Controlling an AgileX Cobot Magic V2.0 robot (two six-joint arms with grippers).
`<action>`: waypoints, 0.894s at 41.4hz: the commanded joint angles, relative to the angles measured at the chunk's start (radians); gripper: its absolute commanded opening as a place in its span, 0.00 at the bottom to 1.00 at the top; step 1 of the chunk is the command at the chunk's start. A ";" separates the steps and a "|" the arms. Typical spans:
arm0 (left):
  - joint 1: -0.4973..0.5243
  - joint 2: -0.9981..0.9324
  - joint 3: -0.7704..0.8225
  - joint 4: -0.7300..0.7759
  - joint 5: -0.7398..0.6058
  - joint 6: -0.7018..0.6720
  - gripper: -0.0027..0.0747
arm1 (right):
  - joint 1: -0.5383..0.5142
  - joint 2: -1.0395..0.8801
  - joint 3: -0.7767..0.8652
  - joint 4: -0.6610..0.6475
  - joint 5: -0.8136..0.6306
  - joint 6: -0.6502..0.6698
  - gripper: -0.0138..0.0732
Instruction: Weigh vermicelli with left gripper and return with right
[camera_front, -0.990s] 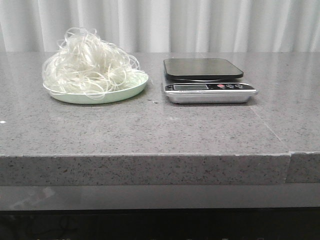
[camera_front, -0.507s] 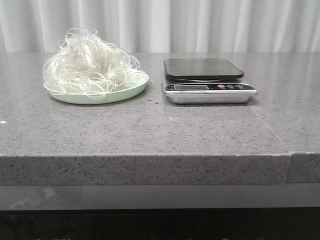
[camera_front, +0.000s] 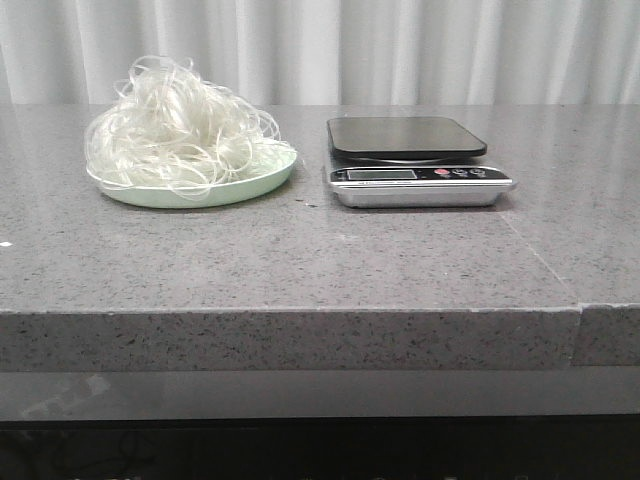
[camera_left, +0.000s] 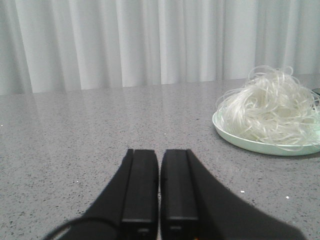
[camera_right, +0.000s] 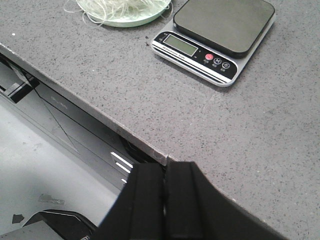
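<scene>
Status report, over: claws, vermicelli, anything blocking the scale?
Left claw shut, empty. Right claw shut, empty. Vermicelli heaped on green plate, untouched. Scale platform bare, nothing between them.

You have a grey speckled tabletop backed by a white pleated curtain. Toward the far edge, left of centre, sits a pale green plate. Just beside it, toward the right edge, stands a silver kitchen scale with a black platform, its display facing the front edge

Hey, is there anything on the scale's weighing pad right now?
Empty: the scale pad is bare; the vermicelli sits on its plate.
</scene>
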 joint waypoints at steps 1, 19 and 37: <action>0.002 -0.021 0.008 -0.011 -0.085 0.002 0.22 | -0.005 0.002 -0.023 -0.008 -0.058 -0.001 0.34; 0.031 -0.021 0.008 -0.024 -0.083 0.002 0.22 | -0.005 0.002 -0.023 -0.008 -0.058 -0.001 0.34; 0.031 -0.021 0.008 -0.024 -0.082 0.002 0.22 | -0.005 0.002 -0.023 -0.008 -0.058 -0.001 0.34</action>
